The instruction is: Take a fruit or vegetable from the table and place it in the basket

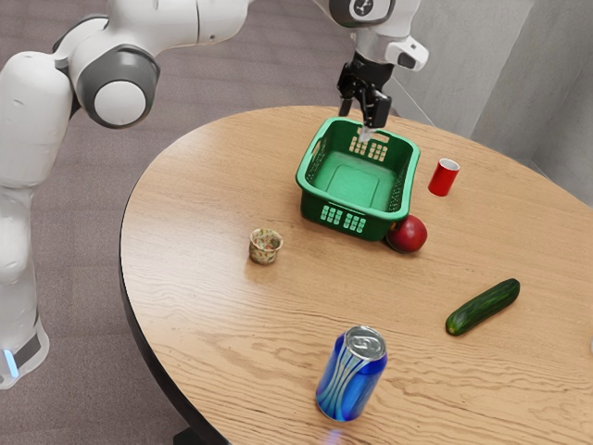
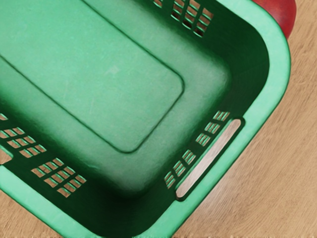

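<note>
The black gripper [image 1: 360, 113] is over the far rim of the green basket in the exterior view, fingers apart, with nothing seen between them. The basket [image 1: 354, 182] stands upright with its bare floor showing; from the wrist view, the hand looks down into the basket [image 2: 114, 74]. A red apple [image 1: 408, 235] rests on the table against or right beside the basket's near corner, and part of the apple [image 2: 282, 14] appears past the rim in the wrist view. A dark green cucumber [image 1: 483, 307] lies apart on the table, toward the exterior view's right.
On the wooden table [image 1: 204, 204] are a red cup [image 1: 444, 177] near the basket, a small patterned cup [image 1: 265, 247] toward the exterior view's left, and a blue can [image 1: 351, 374] close to the near edge. A grey wall rises behind the table.
</note>
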Available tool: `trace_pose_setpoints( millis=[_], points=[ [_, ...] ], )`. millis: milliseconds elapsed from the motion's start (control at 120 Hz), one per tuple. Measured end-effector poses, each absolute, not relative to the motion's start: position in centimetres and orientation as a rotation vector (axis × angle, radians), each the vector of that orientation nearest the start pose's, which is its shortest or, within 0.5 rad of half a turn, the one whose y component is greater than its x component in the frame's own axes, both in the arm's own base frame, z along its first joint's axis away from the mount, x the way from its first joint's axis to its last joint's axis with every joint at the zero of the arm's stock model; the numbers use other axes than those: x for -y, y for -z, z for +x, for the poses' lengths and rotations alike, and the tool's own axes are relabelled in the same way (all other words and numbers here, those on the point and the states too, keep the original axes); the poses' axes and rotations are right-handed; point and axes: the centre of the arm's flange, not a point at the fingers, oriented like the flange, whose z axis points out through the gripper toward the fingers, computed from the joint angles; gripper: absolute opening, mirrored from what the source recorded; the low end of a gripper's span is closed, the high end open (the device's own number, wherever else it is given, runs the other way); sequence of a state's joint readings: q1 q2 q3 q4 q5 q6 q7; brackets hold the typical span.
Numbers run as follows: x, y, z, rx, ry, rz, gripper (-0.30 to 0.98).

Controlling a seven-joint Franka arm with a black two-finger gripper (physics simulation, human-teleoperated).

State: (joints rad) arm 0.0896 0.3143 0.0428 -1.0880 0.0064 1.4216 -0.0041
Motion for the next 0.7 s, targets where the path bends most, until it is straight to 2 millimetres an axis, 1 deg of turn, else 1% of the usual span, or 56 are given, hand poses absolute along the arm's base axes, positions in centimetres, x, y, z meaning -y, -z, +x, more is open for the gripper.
trace_pose_setpoints(
  millis=[100, 150, 183, 217, 325, 375, 417, 458, 508, 550, 650, 683, 700],
  points=[
    [-7.8, -64.9, 62.6, 0.209, 0.024, -3.111, 0.69],
    [-7.1, -65.3, 62.4, 0.193, 0.03, -3.11, 0.69],
    [-5.8, -65.5, 62.4, 0.155, 0.036, -3.115, 0.69],
    [-4.3, -65.2, 62.8, 0.111, 0.039, -3.122, 0.69],
    [2.1, -61.9, 66.0, -0.065, 0.098, -3.164, 0.69],
    [5.6, -61.1, 67.1, -0.122, 0.17, -3.184, 0.69],
    [7.8, -60.6, 68.0, -0.135, 0.238, -3.195, 0.69],
    [10.4, -59.0, 69.2, -0.144, 0.299, -3.184, 0.69],
    [12.9, -57.2, 70.5, -0.128, 0.374, -3.172, 0.69],
    [13.9, -56.5, 71.3, -0.094, 0.455, -3.156, 0.68],
    [15.0, -56.2, 72.6, 0.005, 0.622, -3.135, 0.69],
    [15.3, -55.6, 73.2, 0.041, 0.66, -3.134, 0.69],
    [16.0, -54.9, 73.5, 0.048, 0.68, -3.134, 0.69]
  ],
)
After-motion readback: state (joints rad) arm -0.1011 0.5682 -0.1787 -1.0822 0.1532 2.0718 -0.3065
